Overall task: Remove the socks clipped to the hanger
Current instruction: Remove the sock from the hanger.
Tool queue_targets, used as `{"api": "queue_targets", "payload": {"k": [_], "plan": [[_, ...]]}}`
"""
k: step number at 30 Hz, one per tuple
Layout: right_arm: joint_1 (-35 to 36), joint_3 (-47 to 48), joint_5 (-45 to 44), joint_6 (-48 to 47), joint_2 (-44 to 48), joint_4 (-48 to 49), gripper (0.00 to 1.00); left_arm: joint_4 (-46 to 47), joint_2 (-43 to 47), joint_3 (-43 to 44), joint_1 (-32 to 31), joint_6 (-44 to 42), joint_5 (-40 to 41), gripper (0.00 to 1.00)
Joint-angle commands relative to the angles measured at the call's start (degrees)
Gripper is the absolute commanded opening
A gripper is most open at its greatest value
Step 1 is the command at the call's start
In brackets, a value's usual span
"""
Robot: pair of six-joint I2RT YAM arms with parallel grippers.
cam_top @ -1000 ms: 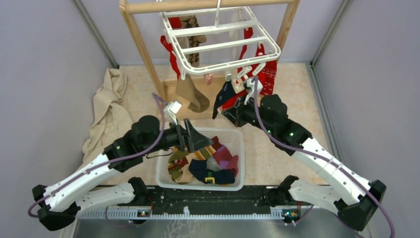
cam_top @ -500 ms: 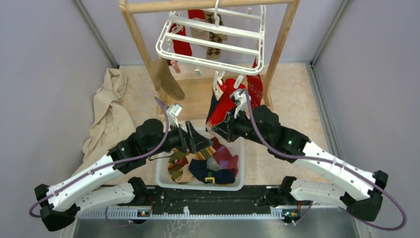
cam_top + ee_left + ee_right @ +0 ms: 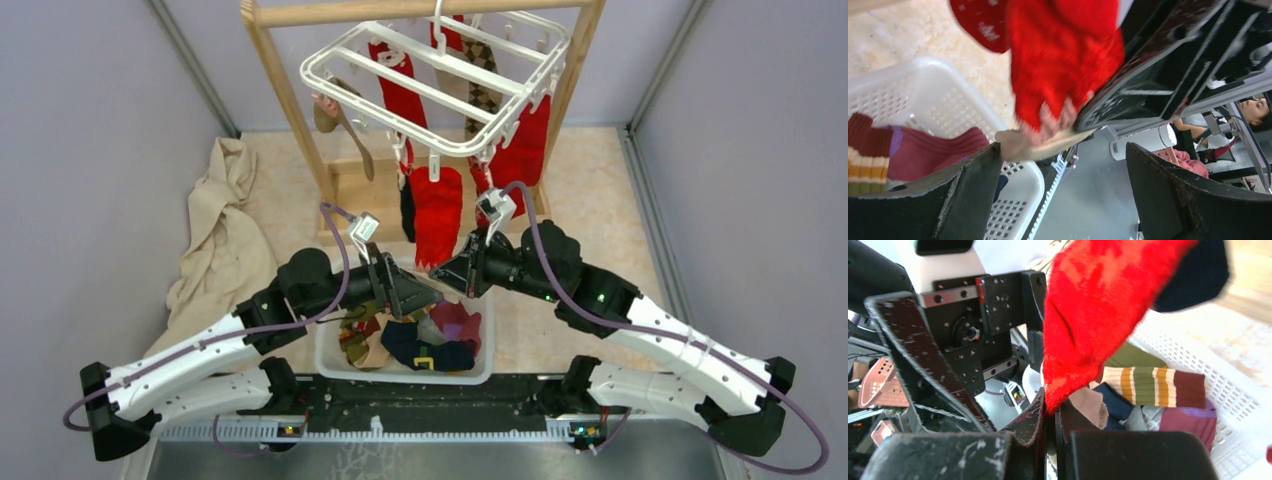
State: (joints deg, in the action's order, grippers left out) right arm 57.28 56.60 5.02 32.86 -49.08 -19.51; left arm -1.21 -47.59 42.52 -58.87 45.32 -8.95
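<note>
Several socks (image 3: 395,90) hang clipped under the white hanger (image 3: 455,152), which tilts on its hook from the wooden frame (image 3: 330,12). More lie in the basket (image 3: 322,350) below.

- Right gripper (image 3: 1050,409): jaws shut, pinching only the bottom edge of the red sock (image 3: 437,215). Sock runs taut up toward its clip and looks still fastened.
- Left gripper (image 3: 1063,155): jaws spread wide, holding nothing, poised over the basket just beside the red sock's toe.

Risks, as I judge them:
- Thin pinch at the hem. A hard tug could slide the fabric out before the clip lets go.
- Hanger hangs free on one hook. A pull down and sideways drags the whole rack, swings it, and might lift the hook off the bar.
- If the clip releases suddenly, the rack rebounds and may shake neighbouring socks loose outside the basket.
- Both grippers sit close together, so a wide sweep risks a knock.
</note>
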Motion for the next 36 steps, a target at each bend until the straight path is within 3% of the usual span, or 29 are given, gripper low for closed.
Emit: {"api": "queue_targets", "payload": {"k": [1,6,9,15,21,23,25,29,32,36], "plan": [[0.4,-0.86,2.5,2.61,0.07,2.36,0.0,10.06,0.64,-2.09,-0.62,-3.06,-0.96,0.96],[0.39,-1.75,3.34,3.5,0.49,3.31,0.0,11.68,0.32,-2.59,-0.61,-5.05,-0.25,0.88],[0.38,-2.08,3.96,4.09,0.46,4.07,0.0,12.73,-0.35,-2.98,-0.63,-5.5,-0.67,0.78],[0.39,-2.91,4.39,4.79,0.12,4.96,0.0,12.55,-0.67,-3.04,-0.63,-5.47,-0.12,0.32],[0.39,-3.66,4.91,4.84,-0.25,5.23,0.0,11.37,1.13,-2.78,-0.63,-5.65,1.17,0.24],[0.38,-3.88,4.87,4.71,-0.4,4.8,0.0,10.93,1.68,-2.71,-0.63,-5.71,1.8,0.14],[0.38,-3.77,4.58,4.33,-0.7,3.83,0.15,10.25,2.44,-2.62,-0.61,-5.87,3.03,0.01],[0.39,-3.3,3.54,3.43,-0.49,1.66,0.48,7.21,3.05,-2.01,-0.63,-6.07,7.65,0.0],[0.38,-2.39,1.25,2.23,0.5,-0.72,0.6,4.22,3.15,-0.98,-0.48,-5.93,11.73,0.0],[0.32,-0.29,-2.55,-0.03,2.04,-3.81,0.64,0.53,1.14,2.07,0.71,-5.71,11.8,0.0]]}}
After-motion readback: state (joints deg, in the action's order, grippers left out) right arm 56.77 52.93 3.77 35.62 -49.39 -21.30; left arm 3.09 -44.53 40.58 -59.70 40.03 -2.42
